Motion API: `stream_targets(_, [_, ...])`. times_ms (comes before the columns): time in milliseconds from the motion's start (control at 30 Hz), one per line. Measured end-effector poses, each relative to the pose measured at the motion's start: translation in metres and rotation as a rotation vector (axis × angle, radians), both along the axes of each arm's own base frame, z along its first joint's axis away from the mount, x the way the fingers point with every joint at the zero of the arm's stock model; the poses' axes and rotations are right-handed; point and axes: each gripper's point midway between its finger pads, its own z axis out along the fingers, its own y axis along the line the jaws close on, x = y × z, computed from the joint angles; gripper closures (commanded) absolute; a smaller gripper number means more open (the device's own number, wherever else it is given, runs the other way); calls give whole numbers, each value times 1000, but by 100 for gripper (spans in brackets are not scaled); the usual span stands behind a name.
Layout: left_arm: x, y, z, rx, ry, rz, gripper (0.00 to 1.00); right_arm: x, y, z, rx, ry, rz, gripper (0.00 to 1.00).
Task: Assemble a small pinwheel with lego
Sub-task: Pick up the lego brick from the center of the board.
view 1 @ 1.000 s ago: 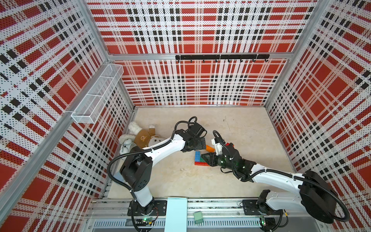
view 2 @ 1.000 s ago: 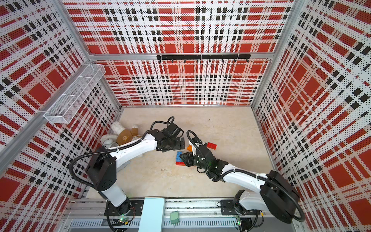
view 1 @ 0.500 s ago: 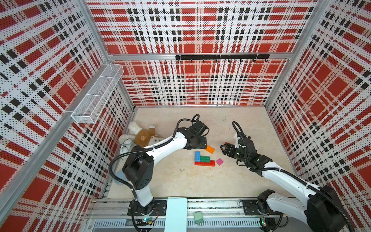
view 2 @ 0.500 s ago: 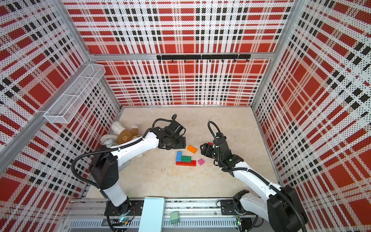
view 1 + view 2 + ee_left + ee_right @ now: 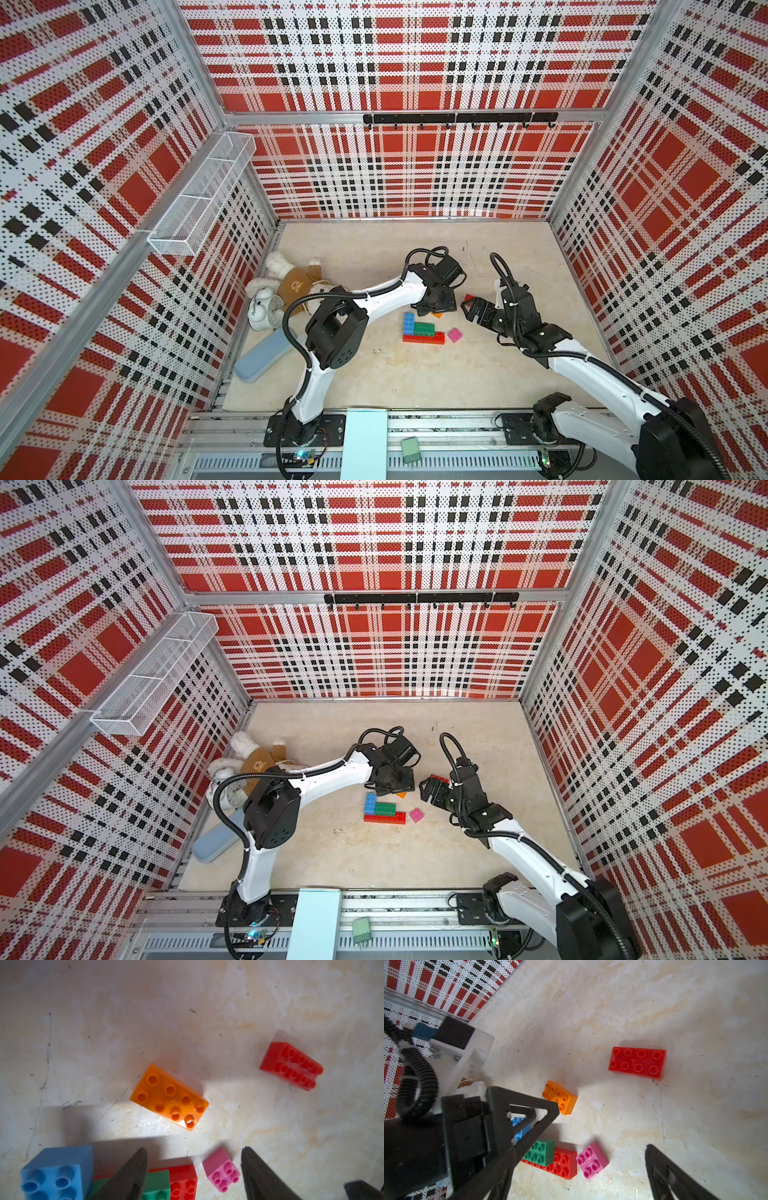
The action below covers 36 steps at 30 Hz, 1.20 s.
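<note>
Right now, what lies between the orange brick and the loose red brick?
Nothing: bare tabletop separates the orange brick and the loose red brick, clearest in the right wrist view.

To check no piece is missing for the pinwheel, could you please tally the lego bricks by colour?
Red: 3, the loose red brick plus the long red strip, seemingly two end to end
Blue brick: 1
Green brick: 1
Orange brick: 1
Pink brick: 1
Total: 7
</note>
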Motion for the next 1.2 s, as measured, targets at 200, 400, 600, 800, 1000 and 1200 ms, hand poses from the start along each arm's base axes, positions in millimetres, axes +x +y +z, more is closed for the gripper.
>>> stream_targets(200, [0, 0, -18, 9, 47, 78, 25, 1, -7, 14, 9, -45, -13, 0])
stream_targets(400, [6, -6, -35, 18, 69, 132, 27, -1, -15, 10, 9, -37, -25, 0])
stream_targets(600, [9, -3, -37, 37, 70, 172, 37, -5, -16, 3, 14, -13, -19, 0])
stream_targets(800, [27, -12, -42, 53, 46, 165, 51, -6, -18, 6, 24, -18, -21, 0])
stream_targets(1000, [44, -9, -41, 109, 6, 131, 54, -9, -17, 2, 31, -8, -14, 0])
stream_targets(1200, [46, 7, -41, 186, -8, 106, 53, -11, -17, -4, 36, 8, -12, 0])
